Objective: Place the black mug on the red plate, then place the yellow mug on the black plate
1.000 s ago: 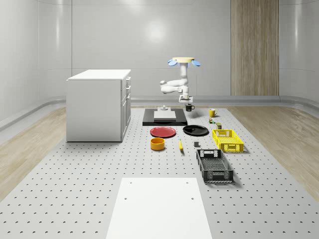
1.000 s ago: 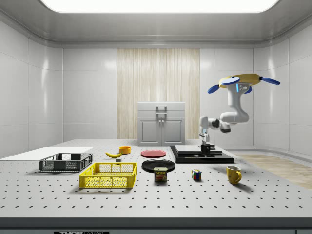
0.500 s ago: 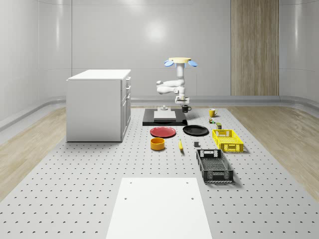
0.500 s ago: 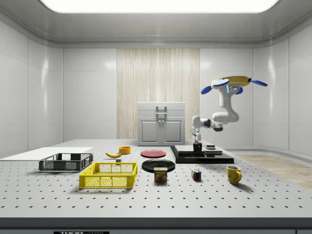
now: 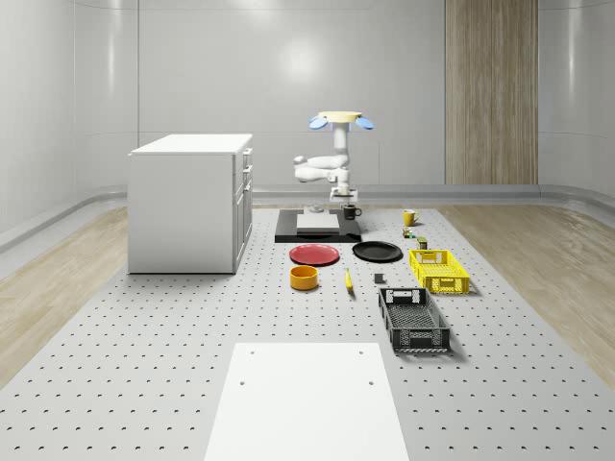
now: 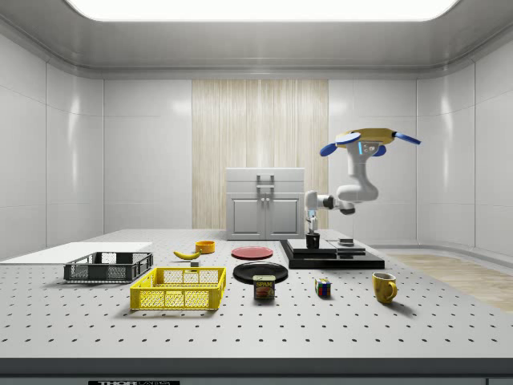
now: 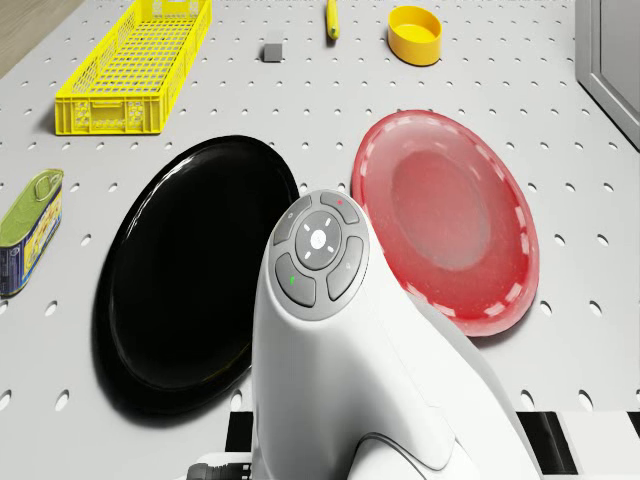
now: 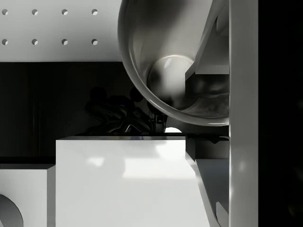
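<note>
The drone (image 5: 336, 119) hovers over the black platform (image 5: 317, 230) at the back of the table, seen also in the side view (image 6: 369, 141). Its arm hangs down and the gripper (image 5: 346, 198) is shut on the rim of the black mug (image 5: 352, 210), held just above the platform's edge (image 6: 313, 240). The wrist view looks into the mug (image 8: 175, 61) beside a white finger (image 8: 242, 113). The red plate (image 5: 315, 254) and the black plate (image 5: 378, 252) lie side by side before the platform, as in the drone view: black plate, red plate. The yellow mug (image 5: 408, 218) stands farther toward the whole-scene view's right.
A white cabinet (image 5: 190, 202) stands at the whole-scene view's left. A yellow crate (image 5: 439, 270), a black crate (image 5: 413, 320), an orange bowl (image 5: 304, 278), a banana (image 5: 348, 279) and a can (image 6: 264, 286) lie around the plates. A white block (image 5: 317, 221) tops the platform.
The drone, arm and held black mug have shifted toward the whole-scene view's left, from beside the platform to over its edge. The plates and the yellow mug have stayed put.
</note>
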### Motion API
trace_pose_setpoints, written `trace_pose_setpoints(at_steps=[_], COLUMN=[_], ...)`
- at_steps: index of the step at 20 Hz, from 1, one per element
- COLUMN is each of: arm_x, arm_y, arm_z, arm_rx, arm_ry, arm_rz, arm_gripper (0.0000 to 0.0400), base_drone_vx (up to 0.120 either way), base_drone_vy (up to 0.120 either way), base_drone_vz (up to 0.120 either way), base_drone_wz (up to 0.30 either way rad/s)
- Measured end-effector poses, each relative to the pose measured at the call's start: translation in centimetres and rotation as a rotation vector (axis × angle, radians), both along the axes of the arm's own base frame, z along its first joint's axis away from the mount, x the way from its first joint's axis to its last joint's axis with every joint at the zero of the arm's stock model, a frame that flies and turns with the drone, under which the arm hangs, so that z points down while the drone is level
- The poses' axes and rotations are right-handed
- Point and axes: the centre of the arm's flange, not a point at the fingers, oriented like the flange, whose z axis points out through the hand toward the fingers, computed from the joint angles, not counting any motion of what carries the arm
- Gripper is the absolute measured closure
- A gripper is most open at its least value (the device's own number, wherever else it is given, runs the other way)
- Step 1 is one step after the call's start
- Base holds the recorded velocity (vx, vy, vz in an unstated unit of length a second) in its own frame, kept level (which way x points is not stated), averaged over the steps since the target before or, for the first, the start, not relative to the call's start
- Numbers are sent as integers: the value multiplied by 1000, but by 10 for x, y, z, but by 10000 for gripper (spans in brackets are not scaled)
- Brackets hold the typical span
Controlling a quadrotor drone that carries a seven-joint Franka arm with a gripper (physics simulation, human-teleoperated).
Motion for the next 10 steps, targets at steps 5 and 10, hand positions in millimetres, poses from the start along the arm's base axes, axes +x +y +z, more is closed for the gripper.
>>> trace_pose_setpoints(at_steps=[5, 10], arm_x=[0, 0], arm_y=[0, 0], arm_z=[0, 0], arm_rx=[0, 0], arm_ry=[0, 0], arm_rz=[0, 0], arm_gripper=[290, 290], base_drone_vx=[120, 120], base_drone_vy=[-120, -120], base_drone_vz=[0, 0], base_drone_wz=[0, 0])
